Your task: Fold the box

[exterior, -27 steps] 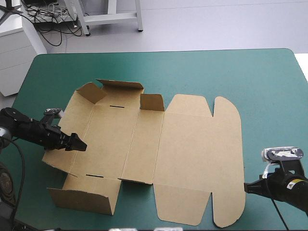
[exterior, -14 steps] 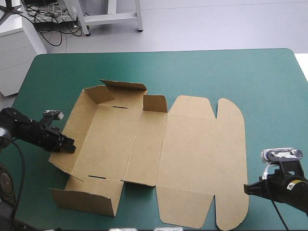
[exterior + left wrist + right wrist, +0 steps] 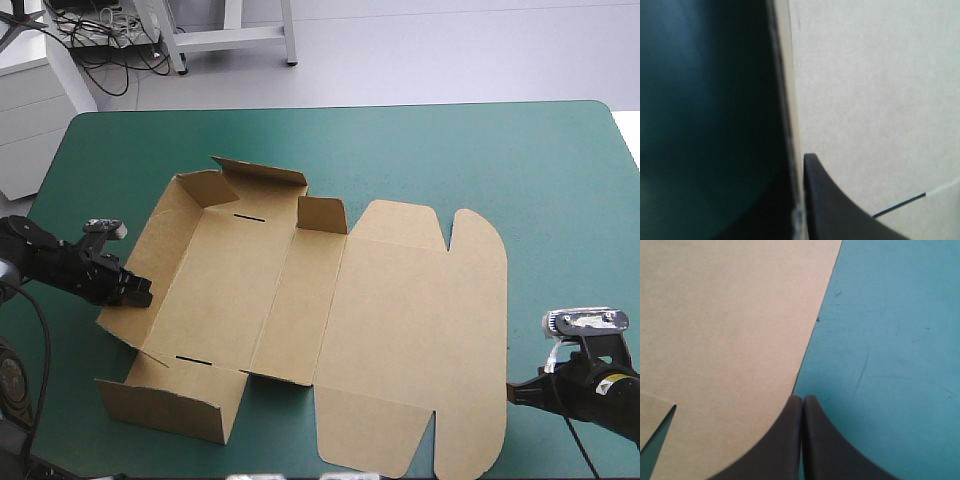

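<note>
The brown box (image 3: 300, 300) lies open on the teal-green cover, its lid panel flat toward the right. Its left wall (image 3: 150, 260) tilts upward, and the far flaps (image 3: 260, 180) and the near wall (image 3: 170, 405) stand raised. My left gripper (image 3: 140, 296) is shut on the box at the left wall's outer edge. In the left wrist view that board edge (image 3: 790, 100) runs between the black fingers (image 3: 840, 210). My right gripper (image 3: 512, 391) is shut and holds nothing. It hovers over the cover just off the lid's right edge (image 3: 725, 330), its tips (image 3: 802, 399) beside the board.
Bare teal-green cover (image 3: 480, 150) stretches along the far side and to the right of the box. A small upright tab (image 3: 322, 214) stands at the far side, mid-box.
My left gripper, earlier open over the left flap, drew back to the left and shut on the wall's edge. The wall tilted up and the box shifted slightly. The right arm stayed still.
</note>
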You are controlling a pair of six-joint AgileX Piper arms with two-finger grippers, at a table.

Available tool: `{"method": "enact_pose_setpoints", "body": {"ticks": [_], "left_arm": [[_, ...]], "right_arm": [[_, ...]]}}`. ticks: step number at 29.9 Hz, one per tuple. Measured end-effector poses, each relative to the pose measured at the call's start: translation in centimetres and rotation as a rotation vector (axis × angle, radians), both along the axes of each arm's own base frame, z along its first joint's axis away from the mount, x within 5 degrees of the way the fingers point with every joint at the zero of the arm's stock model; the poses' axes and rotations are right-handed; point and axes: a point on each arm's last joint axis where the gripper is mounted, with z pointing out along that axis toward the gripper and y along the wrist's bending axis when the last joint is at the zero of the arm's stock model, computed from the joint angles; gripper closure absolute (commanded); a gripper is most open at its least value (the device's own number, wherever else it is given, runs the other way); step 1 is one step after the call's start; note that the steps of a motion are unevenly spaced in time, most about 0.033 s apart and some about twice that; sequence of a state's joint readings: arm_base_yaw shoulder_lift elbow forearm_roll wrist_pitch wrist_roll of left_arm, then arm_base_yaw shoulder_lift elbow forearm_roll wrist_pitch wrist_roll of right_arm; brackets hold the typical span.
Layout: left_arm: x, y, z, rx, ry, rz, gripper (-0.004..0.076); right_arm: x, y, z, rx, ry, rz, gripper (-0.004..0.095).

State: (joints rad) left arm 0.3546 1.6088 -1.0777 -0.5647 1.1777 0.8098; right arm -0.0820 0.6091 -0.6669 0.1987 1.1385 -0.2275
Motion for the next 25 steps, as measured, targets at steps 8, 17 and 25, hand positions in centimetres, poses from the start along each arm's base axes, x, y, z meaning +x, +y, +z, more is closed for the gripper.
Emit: {"method": "enact_pose_setpoints", "body": {"ticks": [8,17,25], "left_arm": [[2.5,-1.8,4.3,0.134,-0.103,-0.112,0.0734],[4.7,-11.5,8.1,0.455,-0.341,-0.445,0.0734],[4.4,-19.1,10.9,0.688,-0.648,-0.669,0.0734]], "right_arm": [[0.0,0.0,0.0,0.000,0.000,0.000,0.0928],[0.0,0.0,0.0,0.000,0.000,0.000,0.0928],[0.0,0.0,0.0,0.000,0.003,0.001,0.0928]]}}
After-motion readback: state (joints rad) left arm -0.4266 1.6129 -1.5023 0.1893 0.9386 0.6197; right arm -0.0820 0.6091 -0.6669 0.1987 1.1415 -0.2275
